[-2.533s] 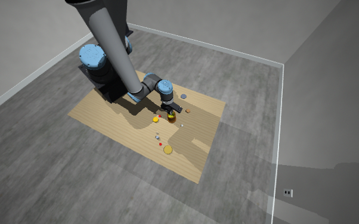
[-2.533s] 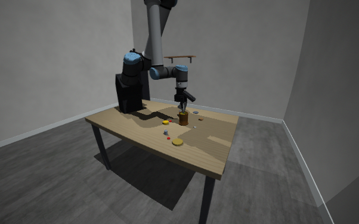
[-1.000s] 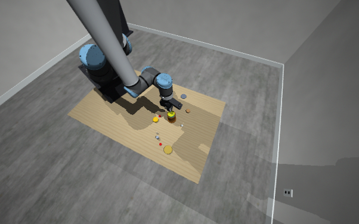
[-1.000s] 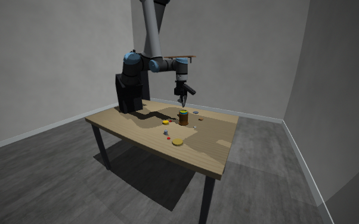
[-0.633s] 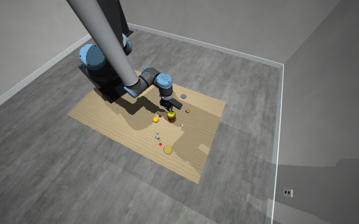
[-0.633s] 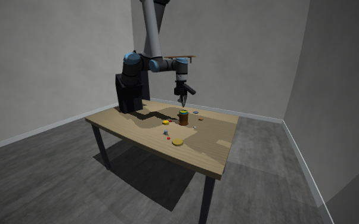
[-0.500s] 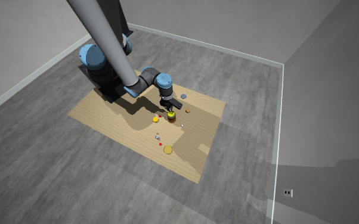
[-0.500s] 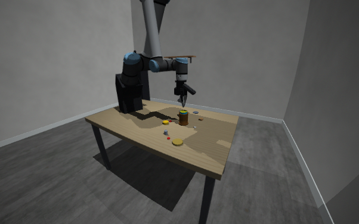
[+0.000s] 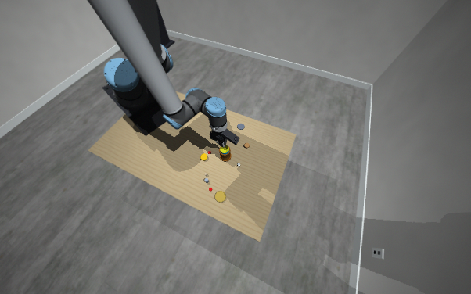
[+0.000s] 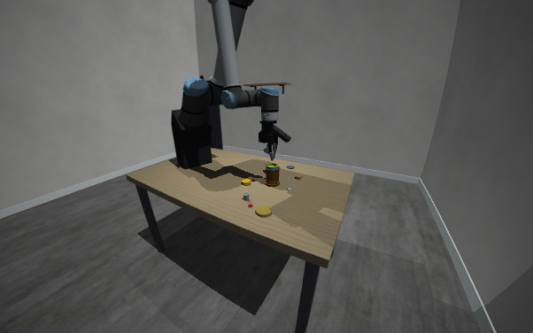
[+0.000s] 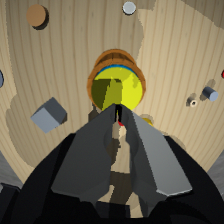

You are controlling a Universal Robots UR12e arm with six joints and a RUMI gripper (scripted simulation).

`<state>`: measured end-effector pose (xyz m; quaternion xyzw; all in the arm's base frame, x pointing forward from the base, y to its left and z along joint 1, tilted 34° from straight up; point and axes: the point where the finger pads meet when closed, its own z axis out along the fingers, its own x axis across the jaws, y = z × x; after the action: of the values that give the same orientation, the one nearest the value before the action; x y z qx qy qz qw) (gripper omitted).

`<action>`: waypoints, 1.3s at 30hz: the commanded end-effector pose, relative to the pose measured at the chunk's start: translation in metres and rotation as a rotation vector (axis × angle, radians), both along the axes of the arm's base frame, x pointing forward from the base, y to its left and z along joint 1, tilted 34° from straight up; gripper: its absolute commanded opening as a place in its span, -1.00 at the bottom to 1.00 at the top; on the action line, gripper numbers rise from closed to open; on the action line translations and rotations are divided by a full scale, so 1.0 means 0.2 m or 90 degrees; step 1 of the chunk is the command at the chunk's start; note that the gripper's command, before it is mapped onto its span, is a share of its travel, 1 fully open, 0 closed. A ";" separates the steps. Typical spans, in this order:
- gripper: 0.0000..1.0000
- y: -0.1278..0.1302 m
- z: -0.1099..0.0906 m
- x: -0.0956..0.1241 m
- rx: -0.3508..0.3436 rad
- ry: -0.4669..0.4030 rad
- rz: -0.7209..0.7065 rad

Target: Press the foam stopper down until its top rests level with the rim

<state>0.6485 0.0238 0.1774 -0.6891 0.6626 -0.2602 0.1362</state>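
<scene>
An amber-brown jar (image 9: 225,157) (image 10: 273,177) (image 11: 115,56) stands upright on the table. The foam stopper (image 9: 223,150) (image 10: 271,166) (image 11: 125,85) sits in its mouth, with a bright yellow top and a blue band around the edge. The band shows at the top of the jar in the exterior view; the exact height against the rim is too small to tell. My gripper (image 9: 224,146) (image 10: 273,159) (image 11: 117,105) is shut and empty, its tips just above the stopper with a small gap. In the wrist view the tips hide the stopper's near edge. No loose object shows on the visible top.
A grey block (image 11: 48,115) and an orange disc (image 9: 246,145) (image 10: 298,177) (image 11: 37,16) lie near the jar. A yellow piece (image 9: 204,156) (image 10: 246,181), a grey-blue cylinder (image 9: 206,180) (image 10: 246,197) (image 11: 210,93) and a gold disc (image 9: 220,196) (image 10: 263,211) lie farther off.
</scene>
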 end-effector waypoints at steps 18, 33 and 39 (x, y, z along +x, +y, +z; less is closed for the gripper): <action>-1.00 -0.02 -0.10 0.07 0.000 -0.001 0.000; -1.00 -0.02 -0.11 0.07 0.000 -0.001 0.000; -1.00 -0.02 -0.12 0.08 0.000 -0.001 0.000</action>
<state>0.6635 0.0194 0.1546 -0.6890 0.6625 -0.2602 0.1362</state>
